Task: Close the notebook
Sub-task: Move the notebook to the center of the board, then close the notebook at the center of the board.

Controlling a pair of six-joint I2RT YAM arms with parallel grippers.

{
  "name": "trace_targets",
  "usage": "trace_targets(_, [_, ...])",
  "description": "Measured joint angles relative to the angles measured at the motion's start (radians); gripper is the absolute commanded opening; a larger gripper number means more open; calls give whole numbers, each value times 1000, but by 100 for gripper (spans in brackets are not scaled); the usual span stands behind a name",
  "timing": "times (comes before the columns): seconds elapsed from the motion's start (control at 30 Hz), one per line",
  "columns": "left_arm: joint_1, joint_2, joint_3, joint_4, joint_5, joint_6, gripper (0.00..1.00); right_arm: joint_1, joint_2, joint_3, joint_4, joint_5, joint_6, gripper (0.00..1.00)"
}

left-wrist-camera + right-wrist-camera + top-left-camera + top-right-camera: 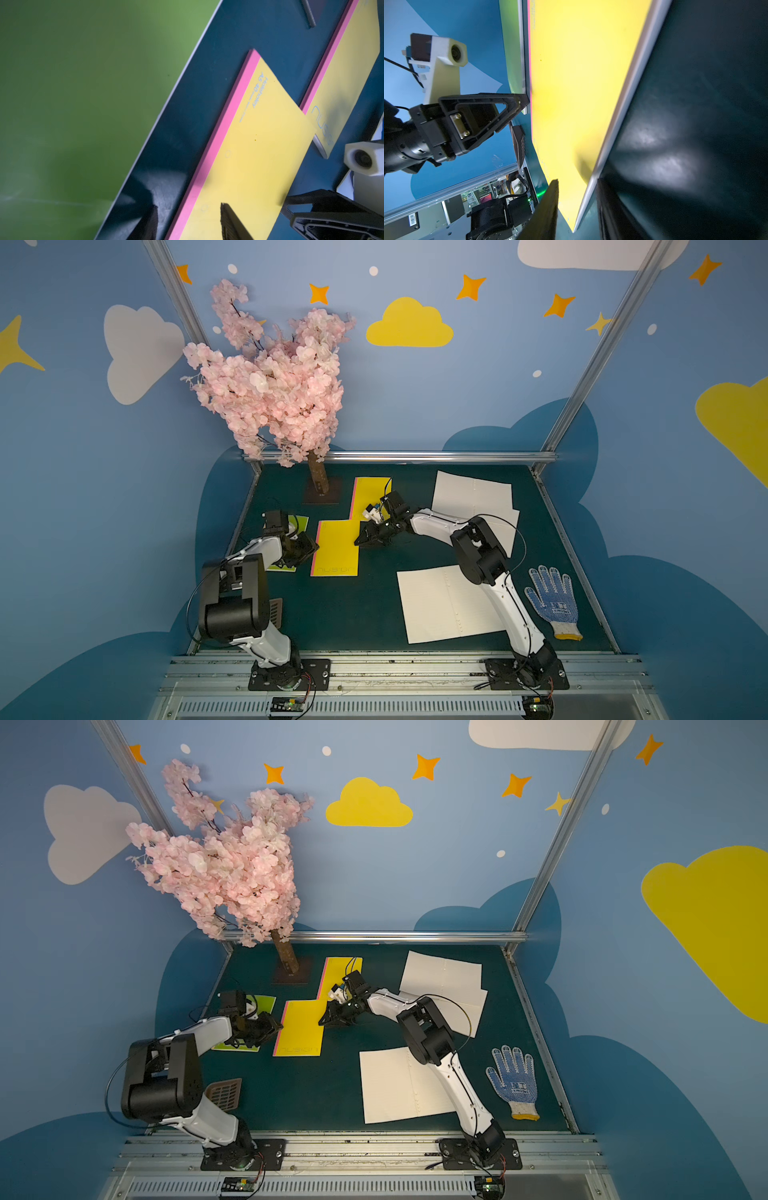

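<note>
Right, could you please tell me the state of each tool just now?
Left tool: open, astride the yellow notebook at its pink spine.
Right tool: open, loosely around the same notebook's free edge.

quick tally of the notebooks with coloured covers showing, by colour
yellow: 2 (near yellow notebook, far yellow notebook)
green: 1 (green notebook, partly under the left arm)
total: 3
</note>
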Motion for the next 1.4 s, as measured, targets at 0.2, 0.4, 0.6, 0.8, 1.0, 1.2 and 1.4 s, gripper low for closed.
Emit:
trace_targets(0.2, [0,-57,-5,-14,0,-2,53,-5,-45,-21,-47,63,-39,38])
trace_targets(0.4, [-11,-127,-39,-8,56,-32,55,-19,-142,-102,-78,108,-70,40])
trace_targets(0.6, [-92,-152,-49,8,97,-80,56,-29,-256,-199,-74,126,-77,41])
trace_targets(0.8, [-220,-195,-50,18,116,-128,57,-55,-353,-348,-38,138,-77,41])
trace_targets(1.0, [-311,-278,-77,40,137,-183,60,-119,-440,-516,-27,168,-89,42])
trace_targets(1.2, [-423,-328,-137,48,143,-244,60,-216,-556,-680,-16,178,-109,42])
trace_targets(1.4, [-532,-335,-189,56,141,-288,60,-292,-627,-796,-4,180,-119,42])
